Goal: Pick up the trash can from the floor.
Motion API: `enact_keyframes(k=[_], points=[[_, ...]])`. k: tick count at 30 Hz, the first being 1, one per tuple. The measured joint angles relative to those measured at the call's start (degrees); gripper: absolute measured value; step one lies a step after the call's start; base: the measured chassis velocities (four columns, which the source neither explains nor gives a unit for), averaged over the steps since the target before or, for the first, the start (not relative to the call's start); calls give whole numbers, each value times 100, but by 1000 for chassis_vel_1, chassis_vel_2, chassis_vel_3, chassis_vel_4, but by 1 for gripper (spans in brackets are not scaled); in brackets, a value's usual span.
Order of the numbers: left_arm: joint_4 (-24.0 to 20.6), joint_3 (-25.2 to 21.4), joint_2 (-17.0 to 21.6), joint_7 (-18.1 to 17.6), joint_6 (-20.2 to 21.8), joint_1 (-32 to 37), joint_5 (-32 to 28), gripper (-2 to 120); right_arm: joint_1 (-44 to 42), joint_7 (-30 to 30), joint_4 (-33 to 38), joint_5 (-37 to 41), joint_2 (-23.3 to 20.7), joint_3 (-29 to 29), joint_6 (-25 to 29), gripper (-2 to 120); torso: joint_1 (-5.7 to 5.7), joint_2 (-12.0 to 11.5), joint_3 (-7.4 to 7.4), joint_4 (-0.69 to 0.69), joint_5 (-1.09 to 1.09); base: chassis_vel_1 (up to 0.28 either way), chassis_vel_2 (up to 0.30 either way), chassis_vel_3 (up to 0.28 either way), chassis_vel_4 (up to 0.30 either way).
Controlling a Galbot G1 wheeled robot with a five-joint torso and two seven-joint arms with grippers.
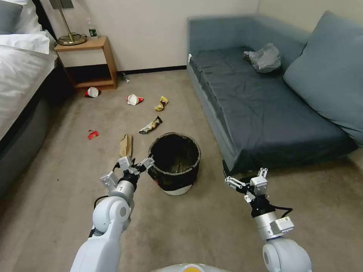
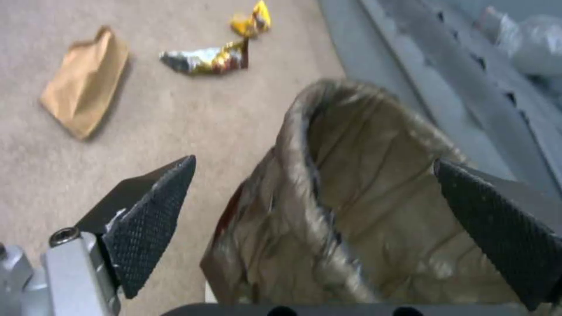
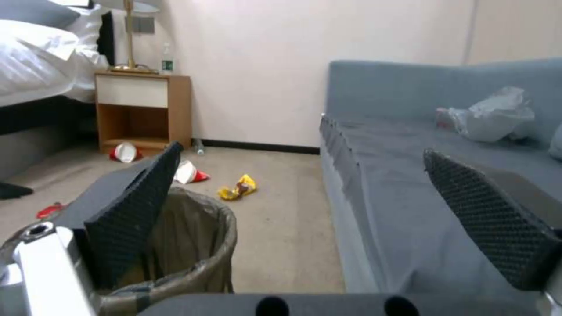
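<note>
The trash can [image 1: 174,163] stands on the floor [image 1: 68,181] beside the sofa [image 1: 264,109]; the left gripper [image 1: 140,164], jaws apart, straddles its rim. Approach is still under way; closing comes next, I'd say; the right gripper [image 1: 246,178] hangs open nearby.

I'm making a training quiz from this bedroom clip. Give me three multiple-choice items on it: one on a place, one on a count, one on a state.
1. Where does the trash can stand?
A. on the sofa
B. on the floor beside the sofa
C. on the nightstand

2. How many red-and-white paper cups lie on the floor?
A. two
B. none
C. five

3. How is the left pincer?
A. shut on the bin's base
B. shut on a wrapper
C. open at the bin's rim

Answers:
1 B: it sits on the carpet next to the sofa.
2 A: one cup is by the nightstand, another cup farther out.
3 C: the left wrist view shows its pads apart, one on either side of the rim.
</note>
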Motion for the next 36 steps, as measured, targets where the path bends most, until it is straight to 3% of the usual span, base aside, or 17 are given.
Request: enact_keyframes(k=[13,23,36], points=[[558,34,-249,177,487,-369,-130,99,-178,-37,106,-56,-5,32,67,100,0,0,0,-1,0,0,0,0,0],[702,7,-272,167,635,-421,-1,62,-184,-57,115,-119,14,26,108,100,0,0,0,0,0,0,0,0,0],[856,-34,-296,264,428,-403,326,17,-164,-74,135,-90,-20,43,113,100,0,1,-1,1,2,0,0,0,0]])
